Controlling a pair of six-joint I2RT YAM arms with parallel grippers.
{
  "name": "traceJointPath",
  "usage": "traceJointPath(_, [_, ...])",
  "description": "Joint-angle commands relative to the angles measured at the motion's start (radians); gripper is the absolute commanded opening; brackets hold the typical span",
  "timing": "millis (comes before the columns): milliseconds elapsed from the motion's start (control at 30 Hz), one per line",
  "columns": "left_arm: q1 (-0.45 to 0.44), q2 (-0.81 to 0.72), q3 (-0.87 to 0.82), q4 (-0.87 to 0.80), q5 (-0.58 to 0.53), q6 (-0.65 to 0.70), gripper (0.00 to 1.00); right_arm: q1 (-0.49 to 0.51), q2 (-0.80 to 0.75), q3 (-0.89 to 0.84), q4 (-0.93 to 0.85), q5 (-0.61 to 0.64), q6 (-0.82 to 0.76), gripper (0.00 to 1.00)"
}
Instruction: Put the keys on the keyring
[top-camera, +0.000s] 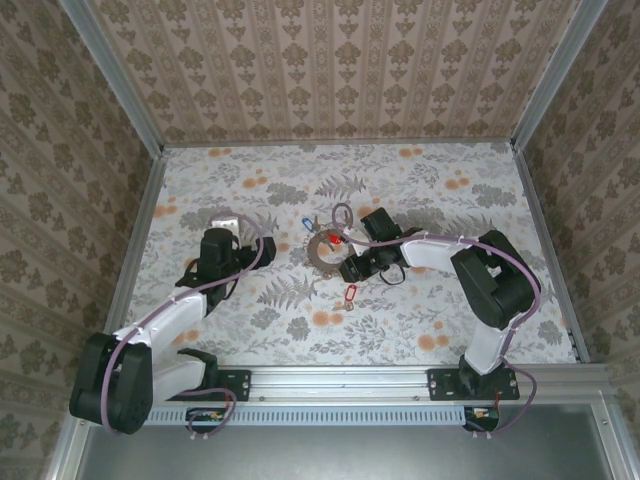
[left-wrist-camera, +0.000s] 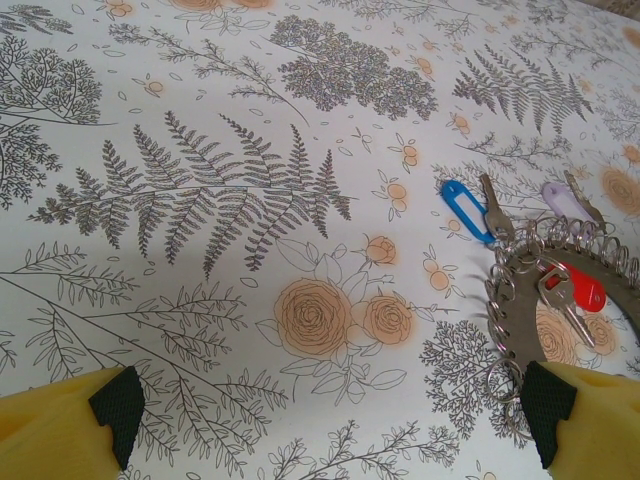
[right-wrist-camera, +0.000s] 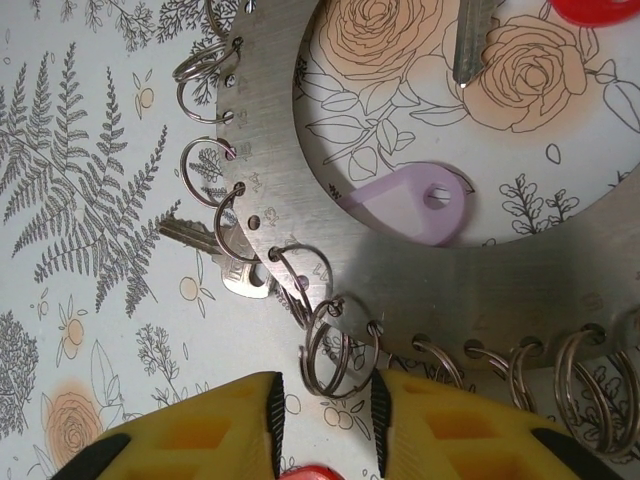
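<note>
The left tool (left-wrist-camera: 332, 408) hangs wide open over the flowered counter (left-wrist-camera: 200, 120), its right finger beside the keyring (left-wrist-camera: 508, 310). The right tool (right-wrist-camera: 325, 420), fingers narrowly apart, sits at the keyring's rim by a small split ring (right-wrist-camera: 340, 345); whether it grips anything cannot be told. A blue-tagged key (left-wrist-camera: 464, 206) lies just outside the keyring.

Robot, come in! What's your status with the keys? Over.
Left gripper wide open beside keyring. Right gripper nearly closed at a small loop, grip unclear. Red key lies inside keyring, blue key outside. Nothing blocking.
</note>
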Motion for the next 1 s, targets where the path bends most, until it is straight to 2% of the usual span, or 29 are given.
traceJointPath(0, [0.011, -0.016, -0.02, 0.017, 0.02, -0.016, 1.0, -0.003, 0.002, 0.028, -0.015, -0.023, 0.002, 0.3])
traceJointPath(267, [0.015, -0.013, -0.02, 0.019, 0.022, -0.018, 1.0, -0.003, -0.073, 0.041, -0.056, 0.063, 0.008, 0.35])
traceJointPath(733, [0.022, -0.012, -0.023, 0.022, 0.03, -0.023, 1.0, 0.024, -0.015, 0.071, -0.058, 0.009, 0.026, 0.35])
traceJointPath(967, [0.027, -0.01, -0.024, 0.023, 0.031, -0.027, 1.0, 0.029, 0.016, 0.075, -0.059, 0.034, 0.027, 0.34])
